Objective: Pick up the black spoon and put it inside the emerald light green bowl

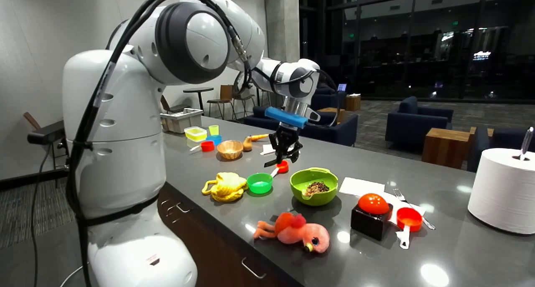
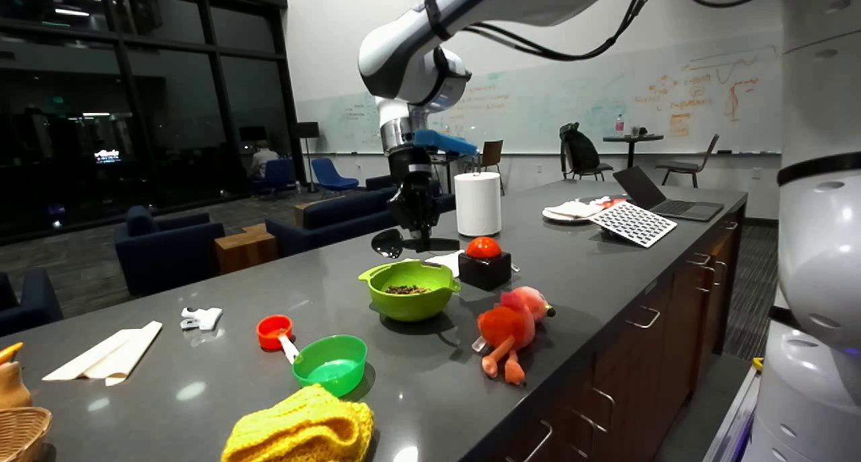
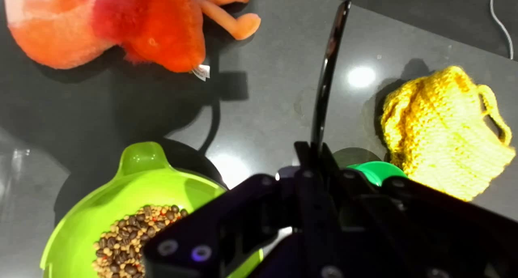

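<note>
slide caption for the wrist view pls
Gripper holds the black spoon; light green bowl with dark and tan bits, lower left.

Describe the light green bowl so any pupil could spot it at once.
On the grey counter, find the coral plush bird. Beside it stands the light green bowl. Unlike the smaller, deeper green cup, it holds brown and tan bits.

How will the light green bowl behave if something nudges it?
The light green bowl likely slides before tipping: it's upright and wide for its height, on a shiny counter. Its contents, many small separate pieces, would probably shift with it. It looks fairly stiff, holding its rounded shape without visible sag.
</note>
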{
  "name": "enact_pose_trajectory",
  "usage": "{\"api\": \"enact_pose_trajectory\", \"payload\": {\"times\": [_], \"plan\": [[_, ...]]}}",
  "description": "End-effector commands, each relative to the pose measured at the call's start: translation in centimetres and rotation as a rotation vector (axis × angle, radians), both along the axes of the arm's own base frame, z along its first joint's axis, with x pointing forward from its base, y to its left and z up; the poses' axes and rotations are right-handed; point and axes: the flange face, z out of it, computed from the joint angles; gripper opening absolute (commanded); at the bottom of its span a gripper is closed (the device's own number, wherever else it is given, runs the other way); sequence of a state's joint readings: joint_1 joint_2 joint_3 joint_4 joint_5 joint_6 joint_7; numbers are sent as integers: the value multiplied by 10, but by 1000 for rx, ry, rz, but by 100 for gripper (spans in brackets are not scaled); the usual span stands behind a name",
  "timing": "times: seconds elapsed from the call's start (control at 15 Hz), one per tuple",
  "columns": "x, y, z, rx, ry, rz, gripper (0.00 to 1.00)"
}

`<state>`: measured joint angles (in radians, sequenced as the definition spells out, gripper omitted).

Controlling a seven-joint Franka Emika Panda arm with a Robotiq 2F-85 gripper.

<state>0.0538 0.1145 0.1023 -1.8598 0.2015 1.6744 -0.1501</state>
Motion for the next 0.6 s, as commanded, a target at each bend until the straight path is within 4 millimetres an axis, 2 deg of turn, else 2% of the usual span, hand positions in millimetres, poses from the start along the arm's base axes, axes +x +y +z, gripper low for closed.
{"api": "enact_pose_trajectory", "payload": {"times": [0.0,0.27,0.53], "plan": [[-9,-30,3,62,37,-40,1],[-4,-65,-19,138,65,-74,1],[3,-97,-53,232,88,-88,1]]}}
